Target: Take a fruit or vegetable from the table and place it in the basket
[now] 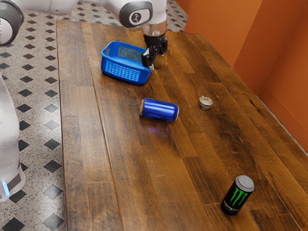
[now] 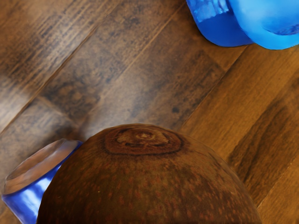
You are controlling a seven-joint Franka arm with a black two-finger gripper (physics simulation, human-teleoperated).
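Exterior view: we read "MONSTER" on a black metal can; our end effector grips a round, speckled brown fruit, scar toward the wrist camera.

Both views are sharing basket, can, table.
Exterior view is looking down from beside the arm, well back; wrist view is facing down, close above.
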